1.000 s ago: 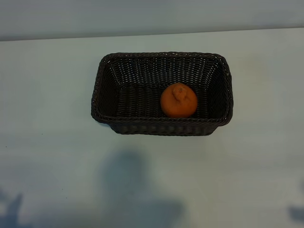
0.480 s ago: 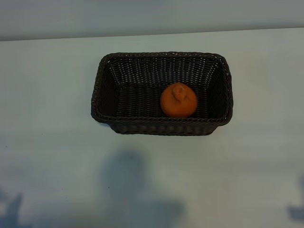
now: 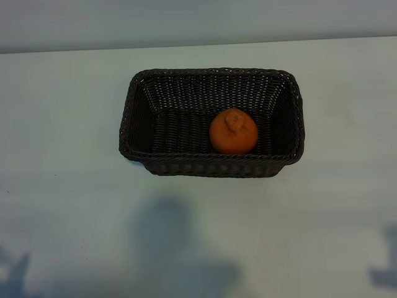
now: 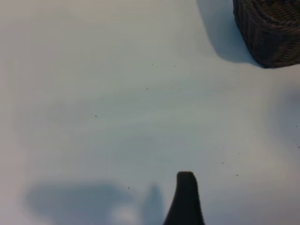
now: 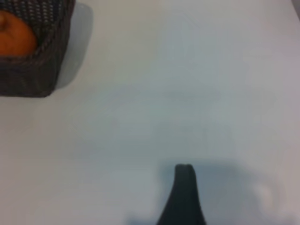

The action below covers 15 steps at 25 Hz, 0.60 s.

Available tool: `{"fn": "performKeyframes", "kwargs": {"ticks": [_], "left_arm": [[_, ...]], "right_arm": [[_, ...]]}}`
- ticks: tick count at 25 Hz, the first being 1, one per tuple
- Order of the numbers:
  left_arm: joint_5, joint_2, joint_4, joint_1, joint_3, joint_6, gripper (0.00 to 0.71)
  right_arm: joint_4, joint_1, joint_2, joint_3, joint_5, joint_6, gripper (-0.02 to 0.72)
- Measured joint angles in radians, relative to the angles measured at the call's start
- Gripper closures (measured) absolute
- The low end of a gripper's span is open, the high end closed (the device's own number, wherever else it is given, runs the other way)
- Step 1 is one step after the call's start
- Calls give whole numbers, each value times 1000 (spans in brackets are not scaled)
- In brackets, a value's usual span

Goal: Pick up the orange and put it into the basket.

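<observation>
So the orange [image 3: 233, 131] is sitting inside the basket [image 3: 211, 166], resting on the woven floor a bit toward the right end and close to the near wall as the outside camera sees it, puckered stem end facing up. The basket stands flat on the pale table [image 3: 62, 155], roughly in the middle. Neither arm shows in the outside shot, only soft shadows along the bottom edge. The left gripper [image 4: 185, 199] hangs over bare table with a corner of the basket off in the distance; just one dark fingertip pokes into its wrist view, nothing between the jaws, and they're spread wide apart. Same deal for the right gripper [image 5: 183, 194]: one dark finger over empty table, holding nothing, the basket corner with a slice of orange peeking over the rim well apart from it.
</observation>
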<state>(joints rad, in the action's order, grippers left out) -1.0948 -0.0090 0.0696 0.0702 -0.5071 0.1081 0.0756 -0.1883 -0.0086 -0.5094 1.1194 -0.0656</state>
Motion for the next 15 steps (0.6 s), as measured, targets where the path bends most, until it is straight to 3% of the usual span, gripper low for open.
{"fn": "performKeyframes", "kwargs": {"ticks": [4, 15], "left_arm": [[0, 0, 0, 0, 0, 0, 117], [0, 0, 1, 0, 0, 0, 117]], "right_arm": [[24, 0, 0, 21, -37, -2, 137], [24, 0, 0, 21, -46, 0, 138]]}}
